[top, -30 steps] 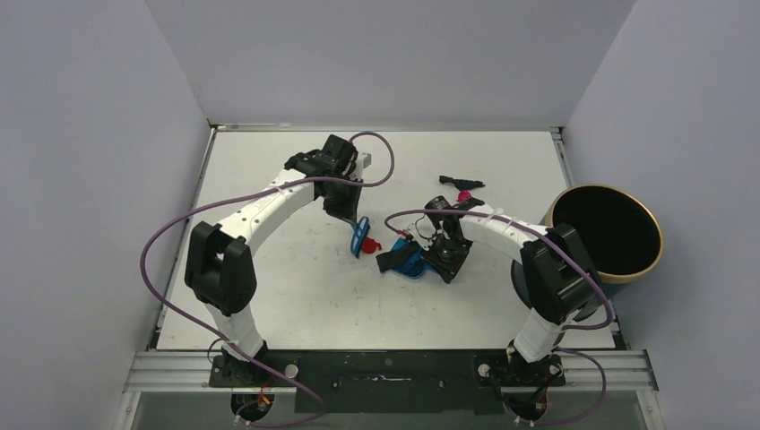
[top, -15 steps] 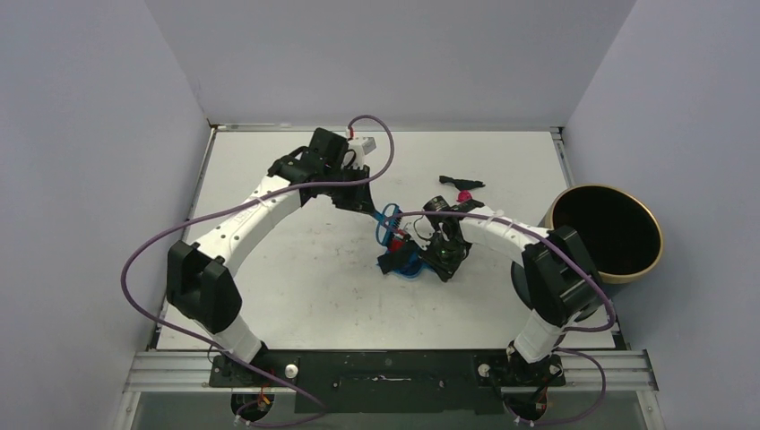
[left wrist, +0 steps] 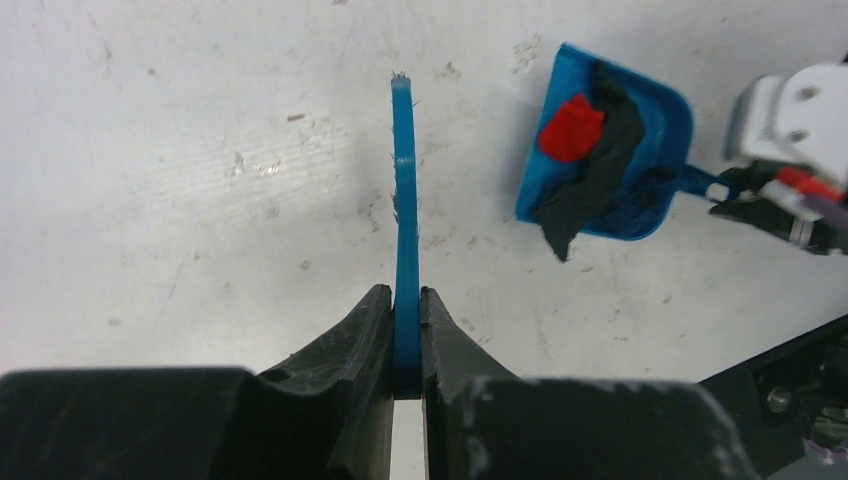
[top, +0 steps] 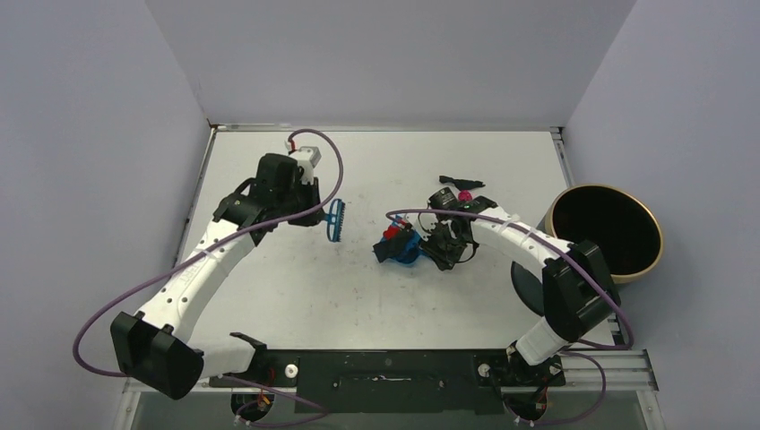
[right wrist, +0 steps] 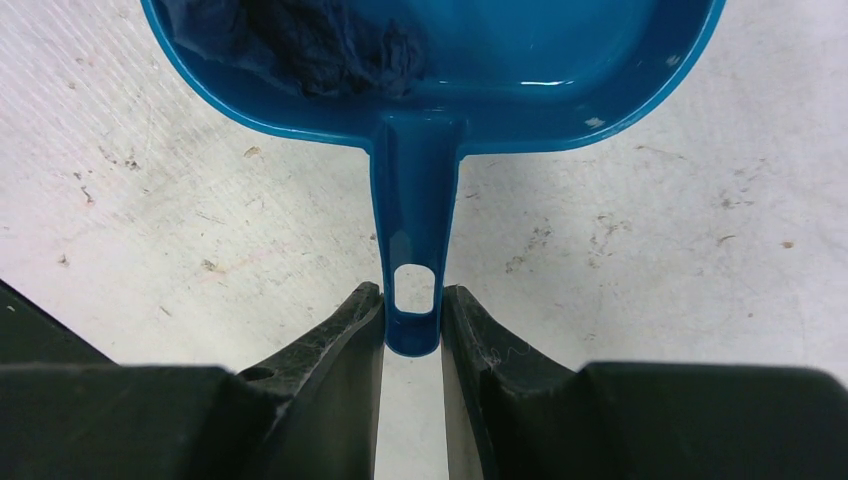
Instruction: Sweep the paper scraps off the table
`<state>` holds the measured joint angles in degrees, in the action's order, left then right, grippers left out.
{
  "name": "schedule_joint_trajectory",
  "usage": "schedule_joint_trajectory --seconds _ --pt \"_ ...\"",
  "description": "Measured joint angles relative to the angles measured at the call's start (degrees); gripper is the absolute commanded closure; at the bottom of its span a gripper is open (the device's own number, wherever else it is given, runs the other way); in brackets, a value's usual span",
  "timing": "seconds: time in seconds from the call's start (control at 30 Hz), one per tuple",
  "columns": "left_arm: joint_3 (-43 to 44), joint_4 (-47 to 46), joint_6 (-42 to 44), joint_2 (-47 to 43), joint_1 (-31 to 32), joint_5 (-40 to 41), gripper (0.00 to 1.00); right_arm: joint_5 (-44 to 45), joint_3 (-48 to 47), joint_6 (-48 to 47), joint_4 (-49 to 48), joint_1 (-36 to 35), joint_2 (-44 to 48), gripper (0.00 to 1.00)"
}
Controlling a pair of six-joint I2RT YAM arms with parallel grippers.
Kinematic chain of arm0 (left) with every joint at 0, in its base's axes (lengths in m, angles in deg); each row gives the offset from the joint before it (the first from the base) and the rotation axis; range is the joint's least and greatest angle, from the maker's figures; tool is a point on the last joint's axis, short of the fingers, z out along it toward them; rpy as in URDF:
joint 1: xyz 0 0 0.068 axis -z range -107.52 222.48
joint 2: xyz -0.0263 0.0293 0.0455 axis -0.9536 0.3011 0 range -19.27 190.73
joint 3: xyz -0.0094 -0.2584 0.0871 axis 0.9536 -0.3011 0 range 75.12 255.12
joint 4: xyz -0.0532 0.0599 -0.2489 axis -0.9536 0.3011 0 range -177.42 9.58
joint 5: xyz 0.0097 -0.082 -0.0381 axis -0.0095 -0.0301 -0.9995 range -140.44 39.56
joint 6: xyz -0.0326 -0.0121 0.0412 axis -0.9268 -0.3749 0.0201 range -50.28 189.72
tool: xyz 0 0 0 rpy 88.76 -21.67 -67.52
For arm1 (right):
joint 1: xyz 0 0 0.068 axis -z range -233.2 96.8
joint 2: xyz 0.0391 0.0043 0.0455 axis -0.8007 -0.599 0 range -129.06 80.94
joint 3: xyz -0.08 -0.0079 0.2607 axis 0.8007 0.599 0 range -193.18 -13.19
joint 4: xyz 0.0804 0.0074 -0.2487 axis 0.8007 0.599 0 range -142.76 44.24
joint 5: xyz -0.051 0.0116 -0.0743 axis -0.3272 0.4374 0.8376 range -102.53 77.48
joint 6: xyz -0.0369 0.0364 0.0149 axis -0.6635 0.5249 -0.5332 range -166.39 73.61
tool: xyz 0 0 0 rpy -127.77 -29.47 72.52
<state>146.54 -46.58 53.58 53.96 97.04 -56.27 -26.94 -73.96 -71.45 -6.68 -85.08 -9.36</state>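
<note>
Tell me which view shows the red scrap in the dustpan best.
Left wrist: the red scrap lies unobstructed atop a black scrap in the dustpan. Top external shows only a tiny red speck; right wrist misses it, showing just dark blue paper.

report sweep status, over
Left gripper shut on brush. Right gripper shut on dustpan, scraps inside. Black and pink scraps loose on table by right arm.

You see blue brush between black left fingers, blue dustpan handle between black right fingers. Ahead of them, paper scraps red, black, dark blue. White counter, faint dark scuffs. Black bin, gold rim.
</note>
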Motion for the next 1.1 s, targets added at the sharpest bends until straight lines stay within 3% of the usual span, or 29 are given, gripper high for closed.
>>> schedule_joint_trajectory --seconds 0.43,0.9,1.1 --pt "-21.81 -10.78 -1.29 -7.32 -3.56 3.02 1.00 0.02 -9.03 -4.57 9.09 1.92 0.11 0.95" --pt "-22.21 -15.02 -2.27 -6.67 -5.18 2.34 1.00 -0.17 -13.31 -7.26 15.61 2.73 2.75 0.95" --pt "-22.21 -15.34 -2.56 -6.67 -5.18 2.34 1.00 -2.78 -16.37 -9.75 19.85 6.99 2.89 0.95"
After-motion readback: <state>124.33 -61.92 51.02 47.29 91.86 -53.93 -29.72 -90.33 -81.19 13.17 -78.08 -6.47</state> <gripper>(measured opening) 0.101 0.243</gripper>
